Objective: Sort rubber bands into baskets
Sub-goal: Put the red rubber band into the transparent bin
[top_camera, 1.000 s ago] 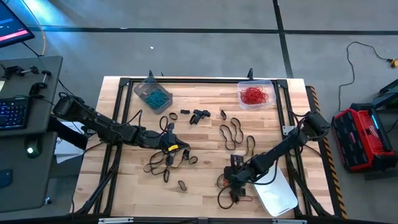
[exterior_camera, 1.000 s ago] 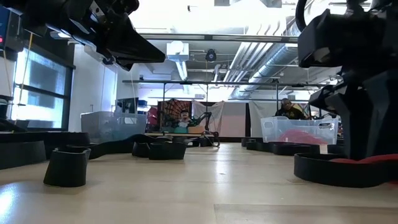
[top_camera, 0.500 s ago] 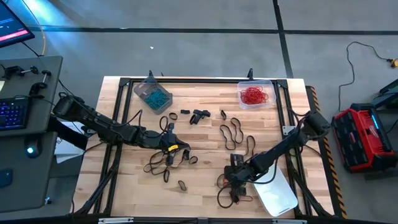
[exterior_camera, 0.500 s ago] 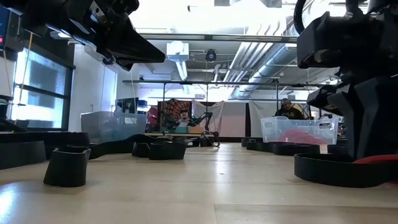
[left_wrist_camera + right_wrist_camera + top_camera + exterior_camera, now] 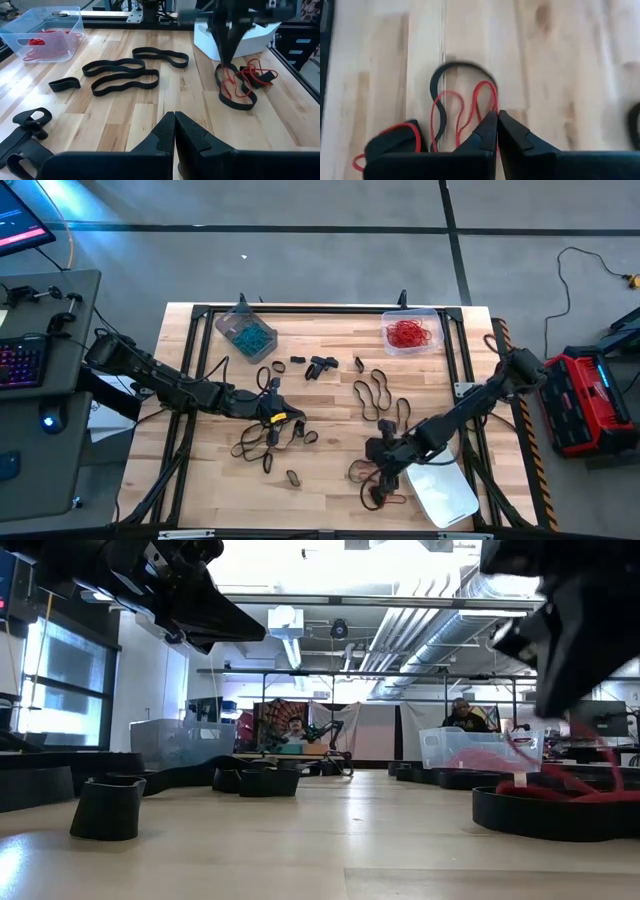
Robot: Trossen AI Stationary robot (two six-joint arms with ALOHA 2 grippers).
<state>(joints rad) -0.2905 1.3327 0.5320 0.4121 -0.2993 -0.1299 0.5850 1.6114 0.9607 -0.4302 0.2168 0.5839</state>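
Note:
My right gripper (image 5: 383, 463) stands above the table's near right part, shut on a red rubber band (image 5: 231, 80) that trails down onto a black band (image 5: 245, 105). My left gripper (image 5: 272, 418) waits shut over the table's left middle, nothing between its fingers (image 5: 175, 120). Several black rubber bands (image 5: 375, 395) lie flat around the table's middle. Of the baskets, the grey-tinted one (image 5: 245, 330) holds teal bands, the clear one (image 5: 410, 332) holds red bands, and the whitish one (image 5: 450, 495) stands beside my right gripper. My right gripper pinches a strand of the red rubber band's upper loop (image 5: 493, 102) between its two fingertips. The fingers come from above, slanting down. The band hangs below them, drawn up in long strands (image 5: 560, 775), while its lower loops (image 5: 255, 75) lie on the table and across the black band.
More black bands (image 5: 262, 445) lie near my left gripper, and small ones (image 5: 318, 365) lie toward the far edge. A dark frame (image 5: 320, 310) runs round the tabletop. A red case (image 5: 585, 400) stands on the floor to the right.
My right gripper has risen and shifted slightly. The red band's upper loop has come up with it, drawn into strands, while its lower loops and the black band under them have stayed on the table.

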